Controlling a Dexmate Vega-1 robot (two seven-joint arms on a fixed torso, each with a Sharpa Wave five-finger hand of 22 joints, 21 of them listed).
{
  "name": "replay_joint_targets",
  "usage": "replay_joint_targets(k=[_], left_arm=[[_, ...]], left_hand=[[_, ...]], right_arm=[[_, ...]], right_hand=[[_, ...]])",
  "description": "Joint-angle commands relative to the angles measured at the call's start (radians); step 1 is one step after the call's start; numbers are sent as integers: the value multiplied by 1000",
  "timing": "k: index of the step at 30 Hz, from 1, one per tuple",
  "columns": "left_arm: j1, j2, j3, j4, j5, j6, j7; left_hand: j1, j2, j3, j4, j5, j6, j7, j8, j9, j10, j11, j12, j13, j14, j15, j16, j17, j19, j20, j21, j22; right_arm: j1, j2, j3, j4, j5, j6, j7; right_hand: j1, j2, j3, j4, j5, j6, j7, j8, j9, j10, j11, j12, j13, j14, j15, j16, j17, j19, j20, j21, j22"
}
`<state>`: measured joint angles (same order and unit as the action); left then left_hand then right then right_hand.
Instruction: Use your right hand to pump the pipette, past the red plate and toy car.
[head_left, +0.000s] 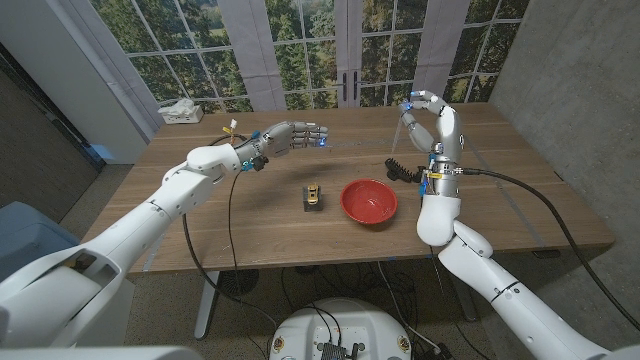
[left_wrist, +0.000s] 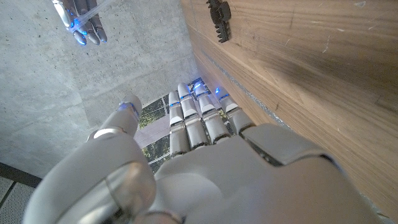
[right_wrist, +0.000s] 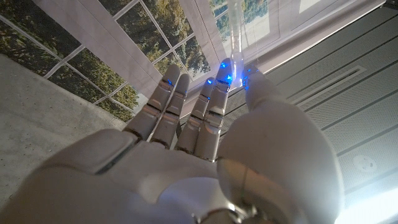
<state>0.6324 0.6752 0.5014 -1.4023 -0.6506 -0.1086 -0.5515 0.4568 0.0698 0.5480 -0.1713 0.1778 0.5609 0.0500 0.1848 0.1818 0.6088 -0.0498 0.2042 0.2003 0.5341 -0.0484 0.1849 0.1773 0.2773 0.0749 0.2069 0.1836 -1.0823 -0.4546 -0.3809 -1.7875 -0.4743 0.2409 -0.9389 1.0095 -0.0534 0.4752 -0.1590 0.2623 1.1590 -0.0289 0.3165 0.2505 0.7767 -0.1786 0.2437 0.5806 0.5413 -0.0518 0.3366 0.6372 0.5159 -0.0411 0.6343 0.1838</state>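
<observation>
Fingertips (right_wrist: 227, 78) of the white right hand (head_left: 432, 112), raised beyond the round red plate (head_left: 369, 201) and small toy car (head_left: 313, 196), pinched a clear slender pipette (right_wrist: 235, 28) that a hard pump might have dislodged; the left hand (head_left: 292, 137) hovered open.

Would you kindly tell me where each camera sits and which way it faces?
Head view: on the robot's head, looking down at the table, both arms, red plate, toy car.
Left wrist view: behind the left hand, along the table edge.
Right wrist view: behind the right hand, toward windows; it pinches a clear pipette.
Shared: the black comb.
</observation>
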Motion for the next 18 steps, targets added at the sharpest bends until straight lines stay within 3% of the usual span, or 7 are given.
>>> replay_joint_targets(k=[1, 18], left_arm=[[17, 17, -14, -15, -1, -3, 21], [71, 57, -61, -58, -11, -15, 86]], left_hand=[[-8, -2, 8, 0, 1, 3, 5, 4, 2, 4, 4, 4, 0, -5, -36, 3, -1, -3, -1, 7, 5], [-9, -3, 9, 0, 1, 4, 4, 5, 2, 4, 4, 5, 0, -6, -36, 3, -1, -2, 0, 7, 5]], right_arm=[[-35, -18, 25, -41, 24, -100, 22], [-62, -36, 44, -66, 76, -245, 50]], right_hand=[[4, 12, 5, -7, -4, 9, 0, -1, 1, 7, 2, -3, 3, -4, -159, 3, 3, -2, 1, 8, 3], [6, 14, 8, -10, -6, 11, 1, -4, -4, 8, 3, -4, 4, -2, -159, 4, 5, -2, 5, 9, 3]])
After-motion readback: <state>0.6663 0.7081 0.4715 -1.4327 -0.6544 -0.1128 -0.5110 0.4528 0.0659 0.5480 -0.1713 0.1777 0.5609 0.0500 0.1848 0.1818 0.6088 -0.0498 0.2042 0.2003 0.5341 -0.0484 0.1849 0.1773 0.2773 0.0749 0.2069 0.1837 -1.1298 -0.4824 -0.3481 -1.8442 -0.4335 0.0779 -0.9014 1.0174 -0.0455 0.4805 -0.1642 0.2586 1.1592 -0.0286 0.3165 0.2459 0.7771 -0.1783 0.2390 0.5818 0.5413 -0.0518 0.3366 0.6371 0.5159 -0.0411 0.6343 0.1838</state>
